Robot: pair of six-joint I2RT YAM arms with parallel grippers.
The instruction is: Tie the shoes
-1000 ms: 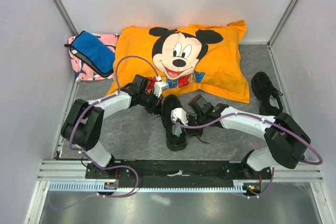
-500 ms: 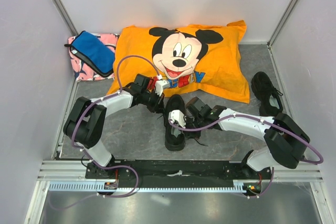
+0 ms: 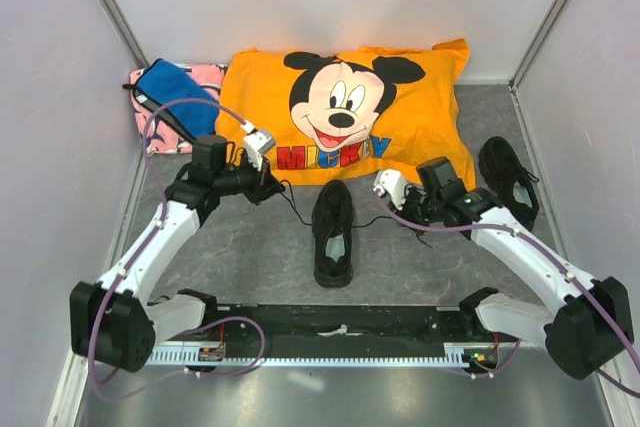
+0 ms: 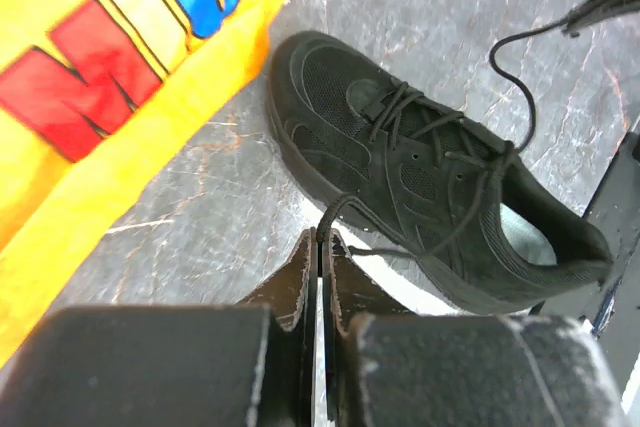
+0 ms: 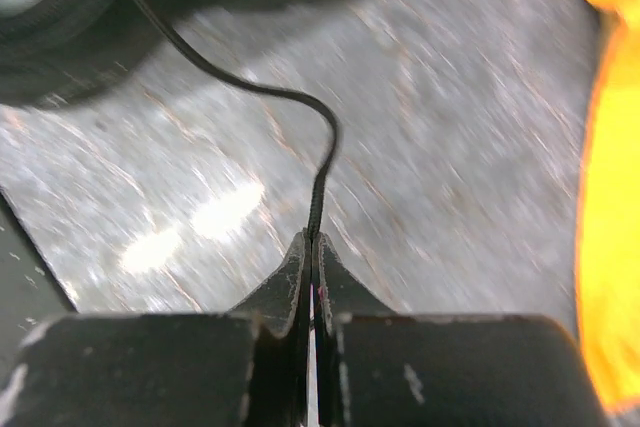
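A black sneaker [image 3: 333, 232] lies in the middle of the grey table, toe toward the orange pillow; it also shows in the left wrist view [image 4: 420, 172]. A second black sneaker [image 3: 510, 179] lies at the far right. My left gripper [image 3: 272, 187] is left of the middle shoe, shut on one black lace [image 4: 335, 217]. My right gripper [image 3: 405, 209] is right of that shoe, shut on the other lace [image 5: 318, 182]. Both laces stretch outward from the shoe's eyelets.
An orange Mickey pillow [image 3: 350, 112] fills the back of the table, close behind the shoe's toe. A blue pouch [image 3: 178, 97] lies on a pink cloth [image 3: 150, 132] at the back left. White walls enclose both sides.
Both grippers were close against the middle shoe; they have drawn apart, left one leftward, right one rightward, each pulling a lace end out. The shoe stayed in place.
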